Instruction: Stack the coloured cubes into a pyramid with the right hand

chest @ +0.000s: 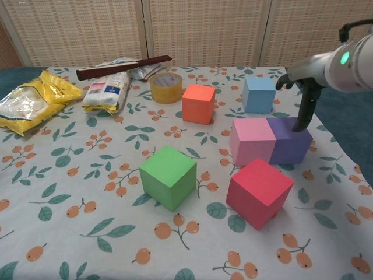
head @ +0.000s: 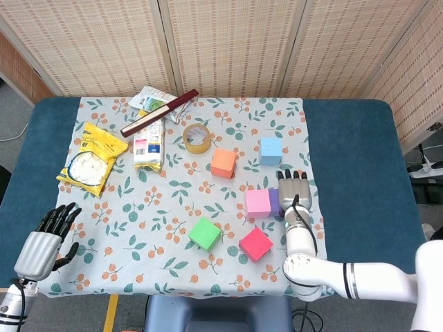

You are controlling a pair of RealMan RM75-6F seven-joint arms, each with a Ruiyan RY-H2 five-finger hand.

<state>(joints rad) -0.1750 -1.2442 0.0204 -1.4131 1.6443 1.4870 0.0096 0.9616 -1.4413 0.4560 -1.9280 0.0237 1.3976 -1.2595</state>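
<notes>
Purple and pink made the only pair: the purple cube [chest: 288,141] sat touching the pink cube [chest: 252,140], just left of the right hand [head: 293,188], whose straight, slightly parted fingers held nothing. Nothing was stacked yet; the red cube [chest: 259,192], green cube [chest: 168,177], orange cube [chest: 198,104] and blue cube [chest: 258,94] lay apart from that pair.

Pink cube [chest: 252,140] — purple cube [chest: 288,140]
</notes>
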